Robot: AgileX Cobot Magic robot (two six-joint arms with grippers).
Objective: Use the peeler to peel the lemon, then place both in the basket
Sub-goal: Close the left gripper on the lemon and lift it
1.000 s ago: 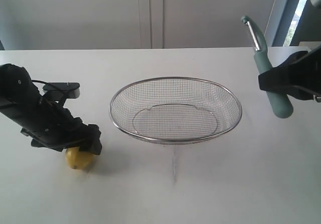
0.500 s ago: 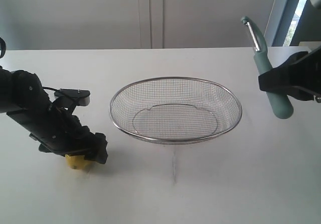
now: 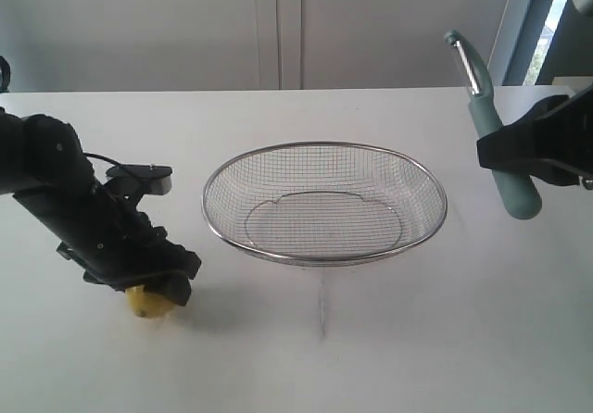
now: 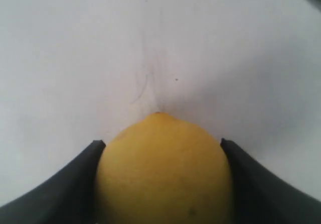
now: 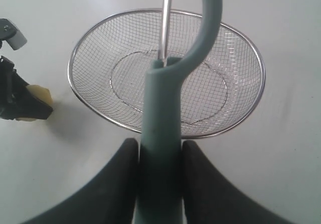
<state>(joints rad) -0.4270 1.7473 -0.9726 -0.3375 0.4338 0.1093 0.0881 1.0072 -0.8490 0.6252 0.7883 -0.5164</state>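
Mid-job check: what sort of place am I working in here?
Probably a lab test bench rather than a kitchen: plain white table, blank pale wall panels behind, and just a wire basket, lemon and peeler.

Left arm (image 3: 65, 200) slants low, left pincer (image 3: 162, 283) pointing down, fingers (image 4: 60, 194) pressed to both sides of lemon (image 3: 148, 302). Right arm (image 3: 556, 140) raised at right edge; right pincer (image 3: 505, 168) clamps peeler (image 3: 482, 107) handle, head up.

We see the lemon (image 3: 148, 303) on the table (image 3: 389, 357) between the left gripper (image 3: 163, 285)'s fingers (image 4: 60, 194). The basket (image 3: 324, 143) lies between it and the right gripper (image 3: 507, 156).
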